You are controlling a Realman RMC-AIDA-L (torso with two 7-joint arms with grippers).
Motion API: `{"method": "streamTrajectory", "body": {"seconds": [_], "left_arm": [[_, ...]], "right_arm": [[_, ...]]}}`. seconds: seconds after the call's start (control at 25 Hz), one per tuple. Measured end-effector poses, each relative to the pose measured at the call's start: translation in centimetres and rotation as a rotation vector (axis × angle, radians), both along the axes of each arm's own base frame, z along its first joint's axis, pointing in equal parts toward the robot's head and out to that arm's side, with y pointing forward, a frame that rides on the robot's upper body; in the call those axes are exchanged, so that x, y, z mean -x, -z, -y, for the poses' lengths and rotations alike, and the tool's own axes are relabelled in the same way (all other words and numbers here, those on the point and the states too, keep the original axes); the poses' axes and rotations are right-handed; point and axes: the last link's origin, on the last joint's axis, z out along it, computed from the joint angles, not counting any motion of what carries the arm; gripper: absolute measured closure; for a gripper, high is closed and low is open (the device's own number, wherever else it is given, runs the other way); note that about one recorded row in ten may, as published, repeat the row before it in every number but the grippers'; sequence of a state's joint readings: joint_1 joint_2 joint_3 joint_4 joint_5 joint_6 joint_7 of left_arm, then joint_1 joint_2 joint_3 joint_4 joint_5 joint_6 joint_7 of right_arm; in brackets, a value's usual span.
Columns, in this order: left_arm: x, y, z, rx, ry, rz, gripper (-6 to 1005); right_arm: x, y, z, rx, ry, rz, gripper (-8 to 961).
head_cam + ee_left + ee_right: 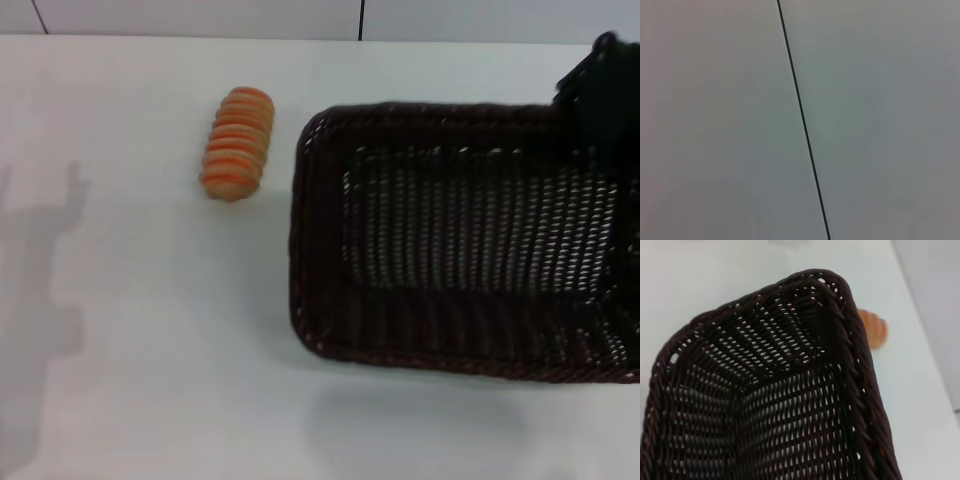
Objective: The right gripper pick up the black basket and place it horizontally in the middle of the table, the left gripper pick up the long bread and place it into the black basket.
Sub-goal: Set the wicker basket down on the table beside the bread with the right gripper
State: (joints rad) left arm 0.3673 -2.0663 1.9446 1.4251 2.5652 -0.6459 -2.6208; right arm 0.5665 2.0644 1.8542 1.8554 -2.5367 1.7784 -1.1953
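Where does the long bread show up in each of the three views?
Head view: the long bread lies on the table at upper left, apart from the black basket.
Left wrist view: not in it; only a pale surface with a thin dark seam.
Right wrist view: an orange end of it peeks out behind the basket's far corner.
Shared landmark: the black basket's braided rim, seen in the head and right wrist views.

Lab-like test bench, plain white table (150, 380), pale seamed wall panels (880, 120) behind

black basket (470, 250) cut off at right edge, right gripper (603, 85) mostly out of frame
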Motion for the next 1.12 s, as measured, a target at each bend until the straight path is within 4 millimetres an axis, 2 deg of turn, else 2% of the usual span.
{"method": "streamTrajectory", "body": {"seconds": [0.28,0.44,0.64,1.12], "left_arm": [[-0.1,-0.1,-0.2,0.002,0.005,-0.003,143],[-0.1,-0.1,-0.4,0.002,0.008,-0.005,144],[-0.1,-0.1,-0.5,0.005,0.009,-0.008,144],[-0.1,0.0,-0.2,0.009,0.006,-0.009,144]], "right_arm": [[-0.2,1.9,-0.5,0.103,0.040,-0.061,802],[-0.9,2.6,-0.6,0.154,0.087,-0.154,803],[-2.0,3.0,-0.5,0.180,0.128,-0.159,804],[-3.7,1.4,-0.3,0.156,0.186,-0.145,809]]}}
